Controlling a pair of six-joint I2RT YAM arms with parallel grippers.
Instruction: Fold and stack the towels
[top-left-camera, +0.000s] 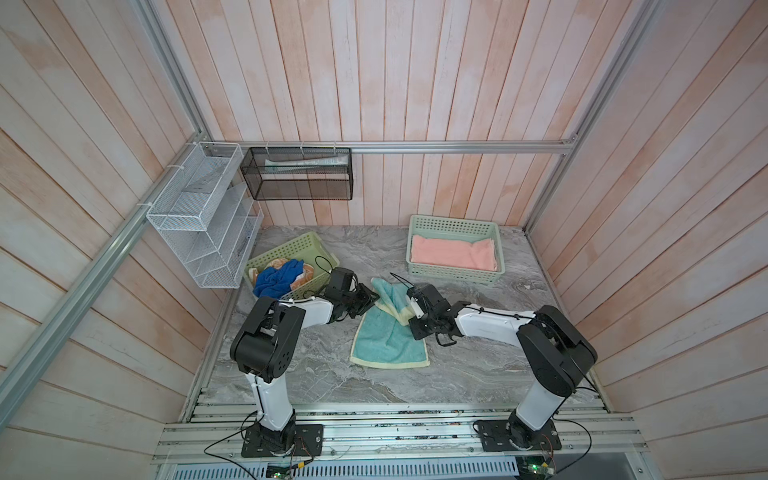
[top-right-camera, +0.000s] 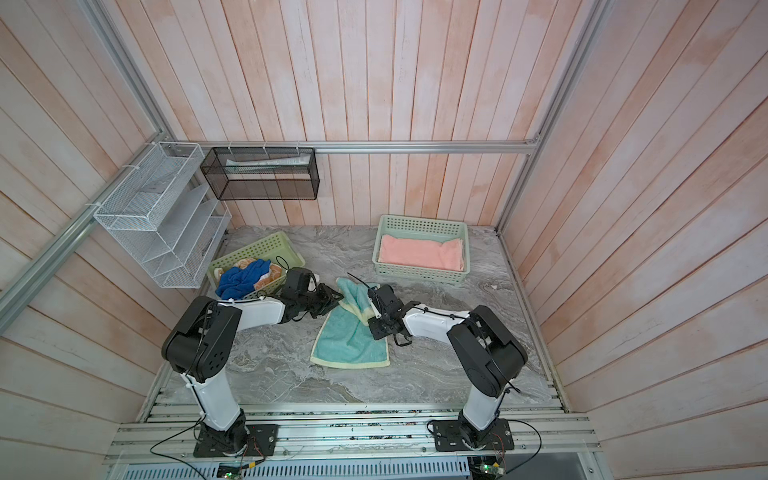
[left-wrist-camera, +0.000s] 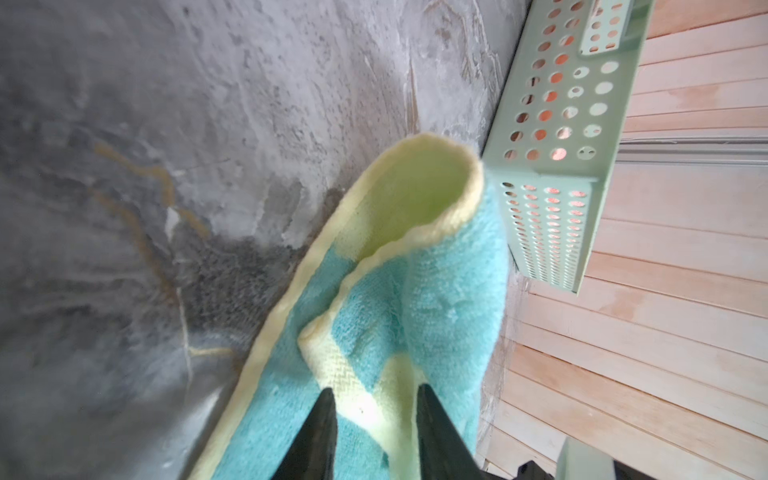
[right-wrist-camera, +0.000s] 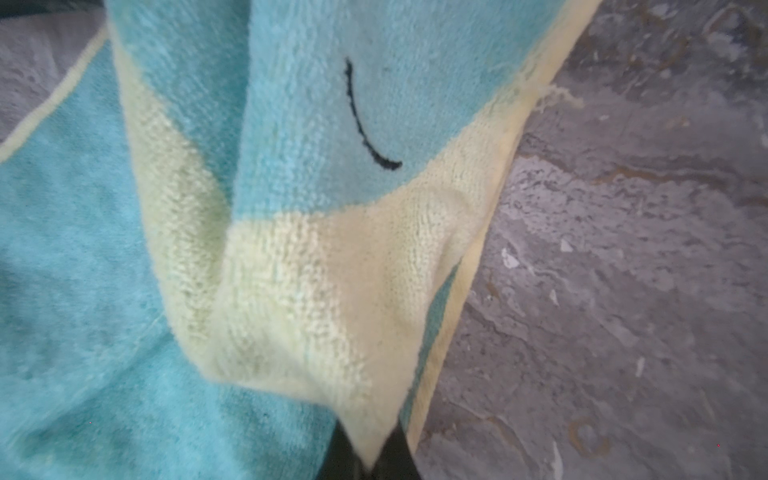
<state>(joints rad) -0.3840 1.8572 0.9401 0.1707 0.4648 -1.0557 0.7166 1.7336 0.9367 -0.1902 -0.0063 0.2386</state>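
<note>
Whale towel (top-left-camera: 386, 340) corner is pinched by right gripper (right-wrist-camera: 372, 455); left gripper (left-wrist-camera: 376, 392) is narrowly parted astride it, grip unclear.

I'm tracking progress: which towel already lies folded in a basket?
The salmon-pink towel, flat in the right basket. The blue towel and orange towel lie crumpled; the teal towel is outside any basket.

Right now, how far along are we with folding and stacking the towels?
Done: pink towel lies folded in the right basket. In hand: whale towel half on the table, right gripper pinching a corner, left gripper straddling its edge, grip unclear. Left: blue towel and orange towel, crumpled in the left basket.
</note>
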